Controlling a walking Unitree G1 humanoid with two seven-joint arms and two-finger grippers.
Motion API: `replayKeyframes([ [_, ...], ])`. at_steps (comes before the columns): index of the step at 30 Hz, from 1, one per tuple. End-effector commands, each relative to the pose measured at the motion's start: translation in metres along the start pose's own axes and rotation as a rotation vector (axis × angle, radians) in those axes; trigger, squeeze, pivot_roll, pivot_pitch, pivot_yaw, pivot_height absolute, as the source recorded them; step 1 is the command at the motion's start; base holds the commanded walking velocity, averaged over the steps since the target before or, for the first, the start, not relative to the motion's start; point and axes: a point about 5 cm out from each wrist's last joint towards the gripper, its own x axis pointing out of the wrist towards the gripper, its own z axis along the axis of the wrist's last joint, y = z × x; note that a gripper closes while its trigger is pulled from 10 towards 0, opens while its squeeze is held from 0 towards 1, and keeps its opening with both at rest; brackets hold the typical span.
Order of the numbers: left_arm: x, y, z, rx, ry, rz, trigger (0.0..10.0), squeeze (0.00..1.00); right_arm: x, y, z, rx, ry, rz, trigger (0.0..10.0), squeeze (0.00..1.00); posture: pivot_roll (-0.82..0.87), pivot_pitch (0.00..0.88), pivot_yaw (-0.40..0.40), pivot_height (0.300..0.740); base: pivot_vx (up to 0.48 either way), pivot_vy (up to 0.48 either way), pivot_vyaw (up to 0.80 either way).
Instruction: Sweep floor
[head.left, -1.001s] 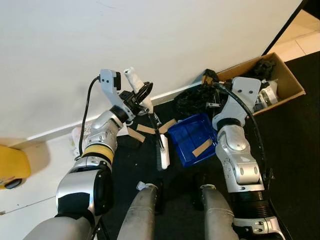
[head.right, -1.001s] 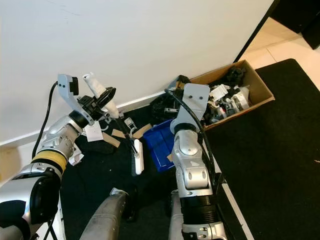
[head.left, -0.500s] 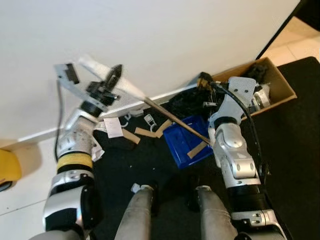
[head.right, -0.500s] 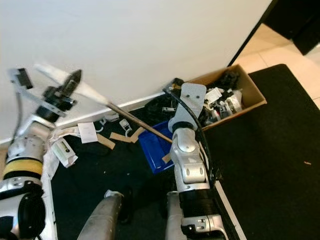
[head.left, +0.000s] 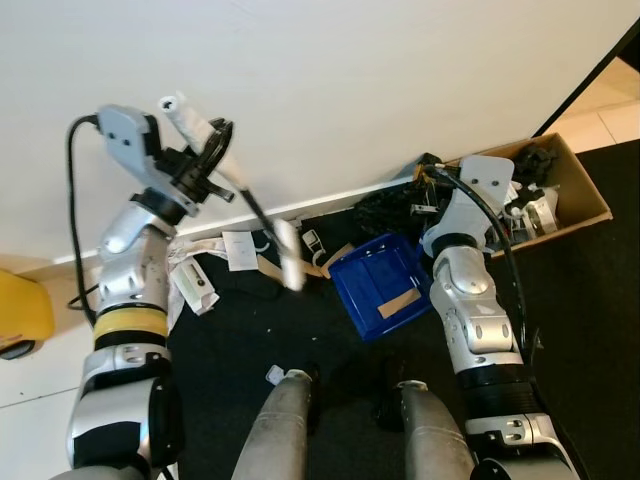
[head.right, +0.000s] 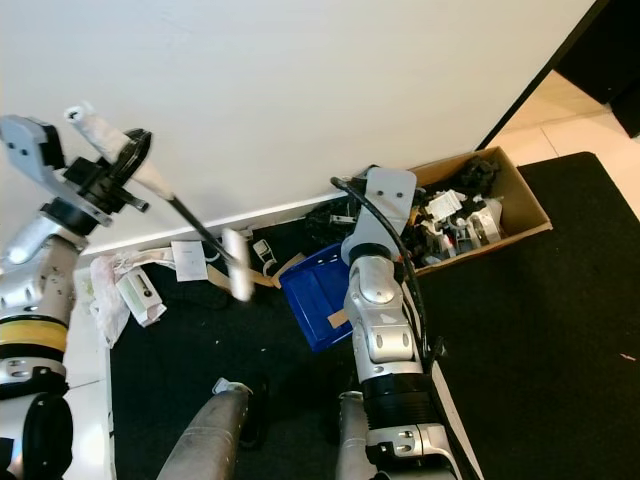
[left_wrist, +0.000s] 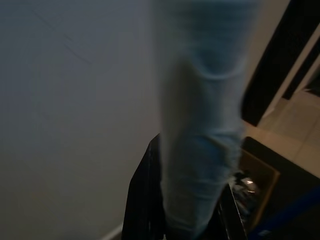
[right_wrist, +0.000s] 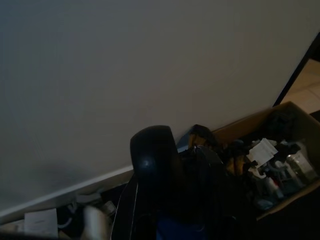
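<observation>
My left gripper (head.left: 207, 160) is raised near the wall and shut on the white handle (left_wrist: 200, 125) of a hand brush. Its dark shaft slants down to the blurred white brush head (head.left: 290, 265), which hangs over the black mat beside a paper slip (head.left: 240, 250). The blue dustpan (head.left: 380, 285) rests tilted on the mat with a cardboard strip (head.left: 400, 302) in it. My right gripper (head.left: 432, 195) is above the pan's far end, shut on its black handle (right_wrist: 152, 155). Cardboard strips (head.left: 335, 258) and white clips (head.left: 312, 240) lie between brush and pan.
A cardboard box (head.left: 585, 190) of odds and ends stands at the right by the wall. A black bag (head.left: 385, 210) lies behind the dustpan. Crumpled wrappers (head.left: 190, 285) sit at the mat's left edge, and a yellow object (head.left: 20, 320) on the pale floor.
The brush left the floor beside the dustpan, swung right over the pan, then back left to hang above the litter. My left arm rose. The camera shifted too.
</observation>
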Motion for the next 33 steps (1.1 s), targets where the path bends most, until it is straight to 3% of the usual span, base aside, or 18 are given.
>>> replayKeyframes([
  [1,-0.005,-0.001,0.0,0.028,-0.008,0.029,10.0,0.0,-0.006,-0.006,-0.021,0.058,0.115,-0.022,10.0,0.0,0.19,0.3,0.013,0.74,0.0,0.0,0.0],
  [6,-0.016,0.004,-0.009,0.028,0.04,0.174,10.0,0.0,-0.001,-0.007,0.003,0.107,0.056,0.002,10.0,0.0,0.19,0.281,0.0,0.74,0.0,0.0,0.0],
  [9,-0.033,0.013,-0.014,0.053,0.104,0.33,10.0,0.0,0.005,-0.014,0.028,0.175,-0.001,0.003,10.0,0.0,0.21,0.259,-0.003,0.74,0.0,0.0,0.0],
  [13,-0.037,0.017,-0.014,0.057,0.117,0.371,10.0,0.0,0.006,-0.016,0.033,0.192,-0.013,0.002,10.0,0.0,0.21,0.257,-0.002,0.74,0.0,0.0,0.0],
  [14,-0.044,0.026,-0.009,0.063,0.176,0.481,10.0,0.0,0.006,-0.021,0.04,0.235,-0.025,0.002,10.0,0.0,0.23,0.244,0.003,0.74,0.0,0.0,0.0],
  [19,-0.045,0.023,-0.005,0.068,0.344,0.577,10.0,0.0,0.003,-0.023,0.051,0.371,-0.074,0.04,10.0,0.0,0.24,0.225,0.007,0.74,0.0,0.0,0.0],
  [21,-0.041,0.015,-0.007,0.002,0.357,0.587,10.0,0.0,0.002,-0.018,0.059,0.47,-0.107,0.091,10.0,0.0,0.25,0.207,0.005,0.74,0.0,0.0,0.0],
  [22,-0.041,0.015,-0.007,0.002,0.357,0.587,10.0,0.0,0.002,-0.018,0.059,0.47,-0.107,0.091,10.0,0.0,0.25,0.207,0.005,0.74,0.0,0.0,0.0],
  [23,-0.042,0.008,-0.013,-0.091,0.334,0.599,10.0,0.0,0.002,-0.016,0.063,0.492,-0.128,0.113,10.0,0.0,0.25,0.197,0.005,0.74,0.0,0.0,0.0],
  [24,-0.042,0.008,-0.013,-0.091,0.334,0.599,10.0,0.0,0.002,-0.016,0.063,0.492,-0.128,0.113,10.0,0.0,0.25,0.197,0.005,0.74,0.0,0.0,0.0],
  [25,-0.043,0.002,-0.016,-0.156,0.318,0.609,10.0,0.0,0.001,-0.014,0.066,0.504,-0.141,0.127,10.0,0.0,0.25,0.193,0.005,0.74,0.0,0.0,0.0],
  [26,-0.048,-0.002,-0.021,-0.21,0.311,0.659,10.0,0.0,0.001,-0.012,0.069,0.501,-0.154,0.14,10.0,0.0,0.25,0.184,0.004,0.74,0.0,0.0,0.0],
  [27,-0.048,-0.002,-0.021,-0.21,0.311,0.659,10.0,0.0,0.001,-0.012,0.069,0.501,-0.154,0.14,10.0,0.0,0.25,0.184,0.004,0.74,0.0,0.0,0.0],
  [30,-0.065,-0.016,-0.036,-0.296,0.312,0.797,10.0,0.0,0.001,-0.01,0.065,0.433,-0.151,0.146,10.0,0.0,0.25,0.155,-0.015,0.74,0.0,0.0,0.0],
  [33,-0.073,-0.034,-0.045,-0.447,0.342,0.784,10.0,0.0,0.0,-0.011,0.051,0.412,-0.108,0.131,10.0,0.0,0.25,0.15,-0.021,0.74,0.0,0.0,0.0],
])
